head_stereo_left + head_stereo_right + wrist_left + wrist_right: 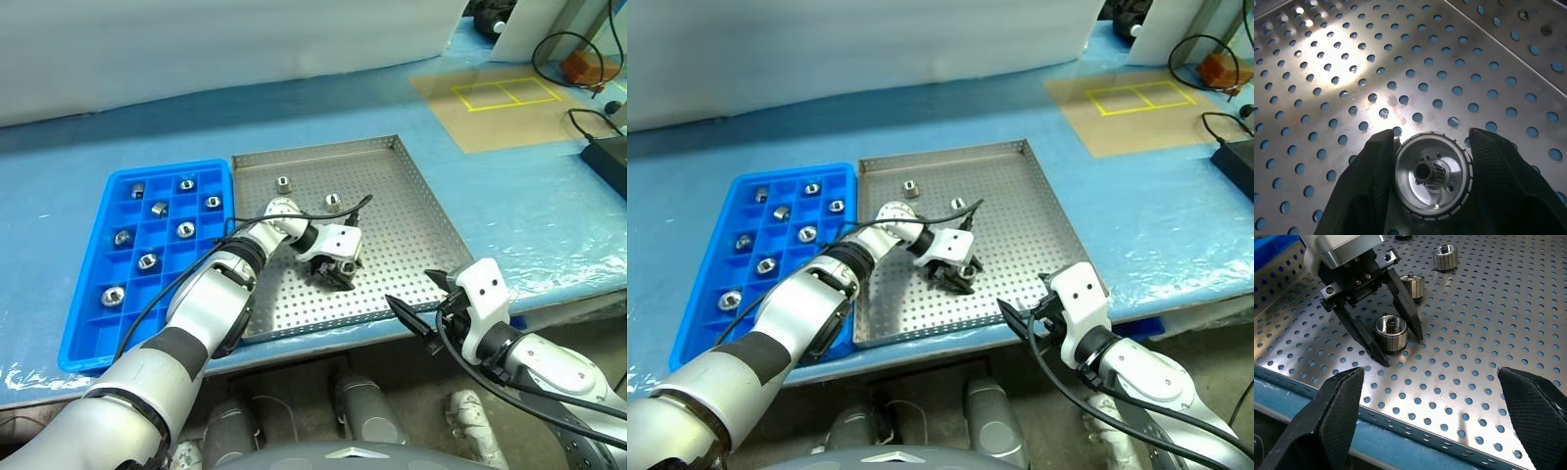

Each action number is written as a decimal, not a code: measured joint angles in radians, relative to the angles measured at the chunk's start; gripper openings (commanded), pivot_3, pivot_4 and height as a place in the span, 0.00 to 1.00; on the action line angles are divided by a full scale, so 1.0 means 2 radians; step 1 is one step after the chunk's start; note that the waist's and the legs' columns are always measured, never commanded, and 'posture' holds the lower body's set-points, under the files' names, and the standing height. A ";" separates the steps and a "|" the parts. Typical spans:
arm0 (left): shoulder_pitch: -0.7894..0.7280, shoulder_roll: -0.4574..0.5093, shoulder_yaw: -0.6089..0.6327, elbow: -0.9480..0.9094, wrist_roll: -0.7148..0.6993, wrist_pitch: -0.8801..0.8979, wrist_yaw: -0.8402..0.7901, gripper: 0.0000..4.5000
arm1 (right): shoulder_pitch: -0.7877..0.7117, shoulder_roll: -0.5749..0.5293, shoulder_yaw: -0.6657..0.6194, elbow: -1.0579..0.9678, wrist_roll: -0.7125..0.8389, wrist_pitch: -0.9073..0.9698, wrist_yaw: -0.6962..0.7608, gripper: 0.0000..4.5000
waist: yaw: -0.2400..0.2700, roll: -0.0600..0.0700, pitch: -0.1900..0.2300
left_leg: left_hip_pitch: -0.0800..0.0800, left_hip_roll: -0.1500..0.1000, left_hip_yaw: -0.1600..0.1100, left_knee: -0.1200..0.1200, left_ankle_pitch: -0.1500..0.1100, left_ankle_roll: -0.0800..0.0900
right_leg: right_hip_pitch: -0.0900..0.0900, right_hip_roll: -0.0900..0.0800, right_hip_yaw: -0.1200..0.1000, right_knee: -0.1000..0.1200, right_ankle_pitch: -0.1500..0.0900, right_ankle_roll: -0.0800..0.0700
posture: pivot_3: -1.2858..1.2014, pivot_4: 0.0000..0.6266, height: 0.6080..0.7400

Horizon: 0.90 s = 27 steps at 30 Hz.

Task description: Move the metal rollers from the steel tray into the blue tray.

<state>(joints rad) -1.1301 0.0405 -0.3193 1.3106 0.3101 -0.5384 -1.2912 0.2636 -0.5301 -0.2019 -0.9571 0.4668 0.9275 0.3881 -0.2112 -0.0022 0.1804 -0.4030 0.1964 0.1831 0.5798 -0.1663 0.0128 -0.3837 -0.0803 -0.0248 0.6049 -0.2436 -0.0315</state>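
Left wrist view caught a ribbed, silvery metal roller (1433, 177) with a dark centre hole, clamped between the left gripper's (1433, 181) two black fingers on the steel tray's (1352, 73) perforated floor. Right wrist view showed what that close-up missed: two more rollers (1445, 257) standing farther back on the same sheet. The right gripper (1432, 421) hung spread wide and empty at the tray's near rim. Eight rollers (one per compartment) sat in the glossy blue tray (88, 338).
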 measured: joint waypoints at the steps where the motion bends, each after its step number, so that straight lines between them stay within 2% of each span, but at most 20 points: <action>1: 0.000 0.000 0.000 0.000 -0.001 0.000 -0.003 0.42 | -0.002 -0.001 0.000 0.000 0.001 0.000 0.000 1.00 | -0.001 0.000 0.000 | 0.000 0.000 0.000 0.000 0.000 0.000 | 0.000 0.000 0.000 0.000 0.000 0.000 | 0.21 0.24 1.00; 9: 0.000 0.004 0.006 0.000 -0.004 -0.006 0.019 0.42 | -0.029 -0.010 0.008 0.017 0.004 0.000 0.003 1.00 | -0.009 0.000 0.000 | -0.001 -0.003 -0.001 0.000 0.000 0.001 | 0.000 -0.001 -0.001 0.000 0.000 0.000 | 0.23 0.24 1.00; 16: -0.026 -0.004 0.088 -0.007 -0.091 0.051 -0.042 0.42 | -0.050 -0.019 0.024 0.040 0.004 -0.004 0.014 1.00 | -0.010 0.000 0.000 | -0.002 -0.004 -0.001 0.000 -0.001 0.004 | -0.001 -0.004 -0.001 0.000 0.000 0.000 | 0.25 0.24 1.00; 20: -0.046 0.008 0.115 -0.015 -0.121 0.079 -0.067 0.42 | -0.073 -0.020 0.039 0.059 0.004 -0.012 0.022 1.00 | -0.009 0.000 0.000 | -0.002 -0.004 -0.001 0.000 -0.001 0.004 | -0.001 -0.004 -0.001 0.000 0.000 0.000 | 0.27 0.24 1.00; 27: -0.053 0.053 0.124 -0.016 -0.124 0.079 -0.051 0.42 | -0.115 -0.029 0.065 0.102 0.001 -0.033 0.042 1.00 | -0.005 0.000 0.000 | -0.003 -0.004 -0.001 0.000 -0.001 0.004 | -0.001 -0.004 -0.001 0.000 0.000 0.001 | 0.31 0.24 1.00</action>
<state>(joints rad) -1.2361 0.1458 -0.0715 1.2782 0.0622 -0.3808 -1.3937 0.0346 -0.5873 -0.0727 -0.7537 0.4685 0.8620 0.4723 -0.2206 -0.0021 0.1808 -0.4083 0.1881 0.1807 0.5795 -0.1674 0.0215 -0.3864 -0.0885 -0.0275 0.6045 -0.2445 -0.0300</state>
